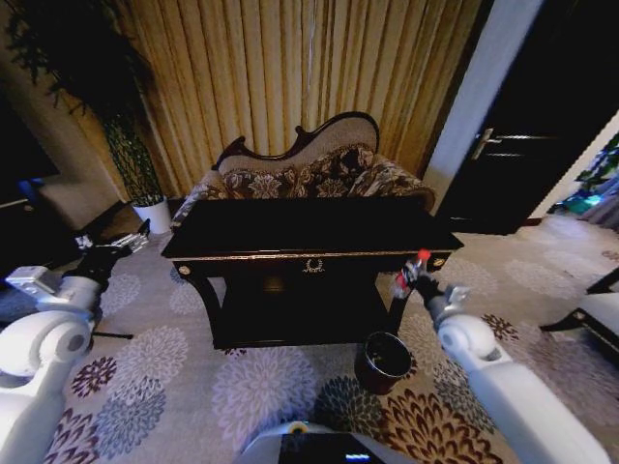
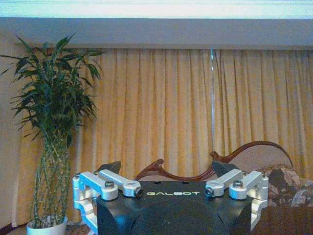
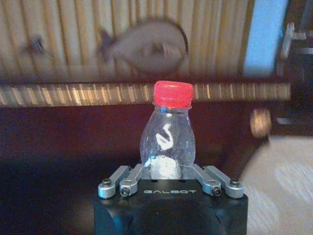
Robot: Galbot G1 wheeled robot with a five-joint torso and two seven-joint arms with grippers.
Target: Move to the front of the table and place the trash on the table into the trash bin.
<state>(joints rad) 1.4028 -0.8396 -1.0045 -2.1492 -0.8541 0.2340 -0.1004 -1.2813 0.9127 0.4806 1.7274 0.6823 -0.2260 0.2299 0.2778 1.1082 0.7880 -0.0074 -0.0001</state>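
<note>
Right now the right end effector (image 1: 418, 280) grips a clear plastic bottle with a red cap (image 3: 167, 139), beside the dark glossy wooden desk (image 1: 300, 232), above the reddish-brown round trash bin (image 1: 383, 362). Left end effector (image 2: 168, 188) hangs spread wide left of the desk.

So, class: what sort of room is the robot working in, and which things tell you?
Probably a formal living room or hotel lounge: a carved floral sofa behind a dark glossy table, floor-length gold curtains, patterned carpet and a potted bamboo plant.
</note>
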